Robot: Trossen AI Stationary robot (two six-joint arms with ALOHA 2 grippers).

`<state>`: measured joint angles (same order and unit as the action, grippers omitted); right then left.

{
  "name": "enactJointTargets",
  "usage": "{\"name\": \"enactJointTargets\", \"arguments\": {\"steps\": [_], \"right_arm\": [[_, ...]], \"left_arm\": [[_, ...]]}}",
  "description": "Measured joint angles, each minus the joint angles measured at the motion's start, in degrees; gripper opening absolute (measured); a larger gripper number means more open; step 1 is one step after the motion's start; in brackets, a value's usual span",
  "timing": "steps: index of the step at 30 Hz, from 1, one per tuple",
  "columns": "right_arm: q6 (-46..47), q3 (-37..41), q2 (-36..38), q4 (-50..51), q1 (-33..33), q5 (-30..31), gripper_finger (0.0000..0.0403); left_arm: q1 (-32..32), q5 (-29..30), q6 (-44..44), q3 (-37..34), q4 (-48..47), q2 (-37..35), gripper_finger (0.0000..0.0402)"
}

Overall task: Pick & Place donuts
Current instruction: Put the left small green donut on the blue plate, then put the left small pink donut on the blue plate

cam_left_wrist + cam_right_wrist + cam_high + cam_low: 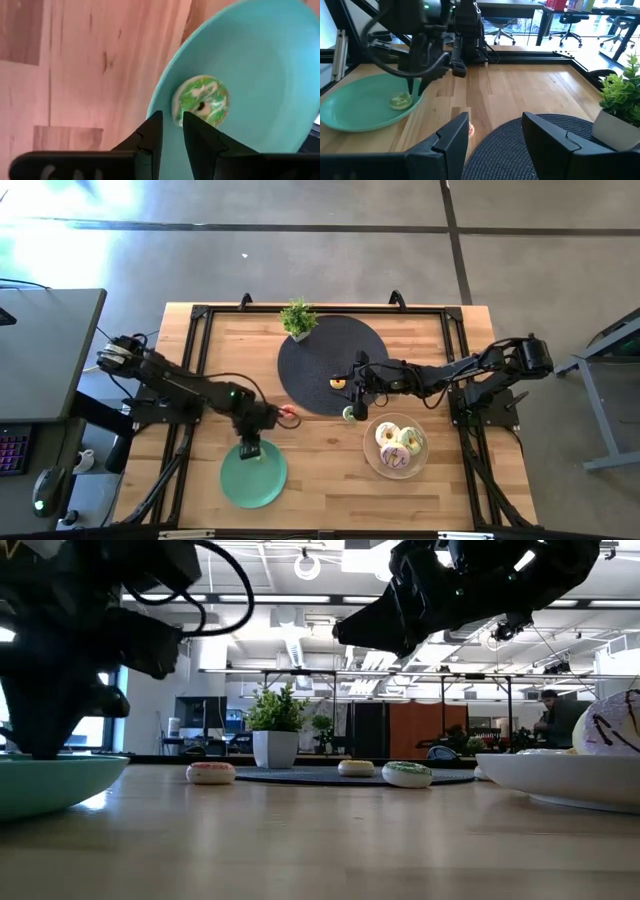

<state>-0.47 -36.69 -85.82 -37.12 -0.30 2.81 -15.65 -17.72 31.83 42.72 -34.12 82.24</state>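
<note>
The left hand (249,448) hangs over the green plate (268,485). Its two fingers are almost closed and they hold nothing. A small green and white donut (201,100) lies on the plate, just past the fingertips. I think this donut is put down now.

The right hand (357,387) is over the dark round mat (310,355). Its fingers are partly open and they hold nothing. A yellow donut (339,383) lies on the mat, just beside this hand. A green donut (349,414) lies at the mat's edge, a little below the hand. A pink donut (288,415) lies on the wood, between the two hands and closer to the left one.

The clear plate (374,455), near the right hand, holds three bigger donuts (398,447). So four donuts are on plates, I think, and three small ones are left to move.

The surface (200,380) is light wood with a black frame around it. A little plant in a white pot (299,320) stands at the far edge of the mat. The room behind is a big office with lights on the ceiling, desks and chairs. A person (549,715) is far off at the back.
</note>
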Motion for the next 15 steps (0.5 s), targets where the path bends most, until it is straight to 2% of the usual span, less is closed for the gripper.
{"name": "enactJointTargets", "arguments": {"steps": [4,10,12,15], "right_arm": [[0.0,0.0,0.0,0.0,0.0,0.0,0.0181],[-0.98,0.0,0.0,0.0,0.0,0.0,0.0181],[-1.07,0.0,0.0,0.0,0.0,0.0,0.0181],[-1.07,0.0,0.0,0.0,0.0,0.02,0.0181]], "left_arm": [[2.6,-2.96,-2.61,0.7,-0.24,0.0,0.0075],[3.82,-3.21,-8.57,5.77,-0.7,0.0,0.0075],[3.63,-0.12,-12.11,8.16,-0.45,0.0,0.0075],[3.65,10.49,-15.95,10.87,0.11,0.0,0.0076]]}}
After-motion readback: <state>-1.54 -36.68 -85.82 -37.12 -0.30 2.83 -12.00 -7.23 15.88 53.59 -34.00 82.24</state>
